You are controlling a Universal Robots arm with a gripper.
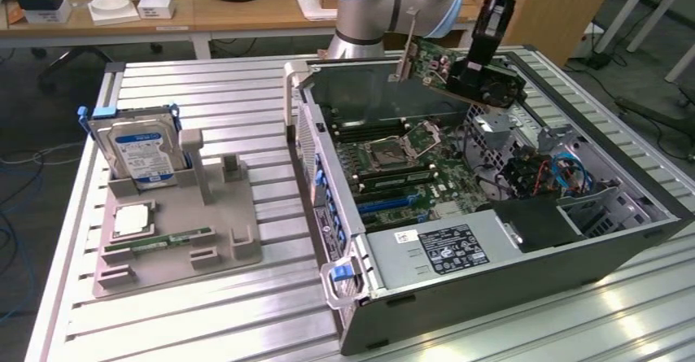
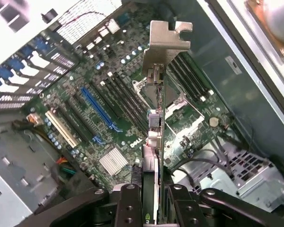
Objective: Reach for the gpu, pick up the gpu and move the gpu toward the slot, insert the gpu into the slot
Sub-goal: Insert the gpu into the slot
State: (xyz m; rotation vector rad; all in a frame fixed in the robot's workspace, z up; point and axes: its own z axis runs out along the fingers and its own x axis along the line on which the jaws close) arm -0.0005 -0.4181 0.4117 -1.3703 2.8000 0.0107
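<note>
gpu (image 1: 440, 61): flat green circuit card, black fan shroud, silvery stamped bracket (image 2: 166, 40); tilted in the air above the open case, clenched edge-on in the hand (image 2: 154, 191).
worktop (image 1: 217, 321): ribbed aluminium.
tower case (image 1: 522, 272): grey sheet steel, side off.
motherboard (image 1: 408, 163): green, densely populated.
long blue slot (image 2: 100, 109): narrow plastic.
handling, judged: level the card, keep its edge parallel to the slot and clear of cables.

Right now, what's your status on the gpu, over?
Fingers shut on gpu. Gpu in the air, tilted, over the open case, not seated. Nothing seen between it and the motherboard.
</note>
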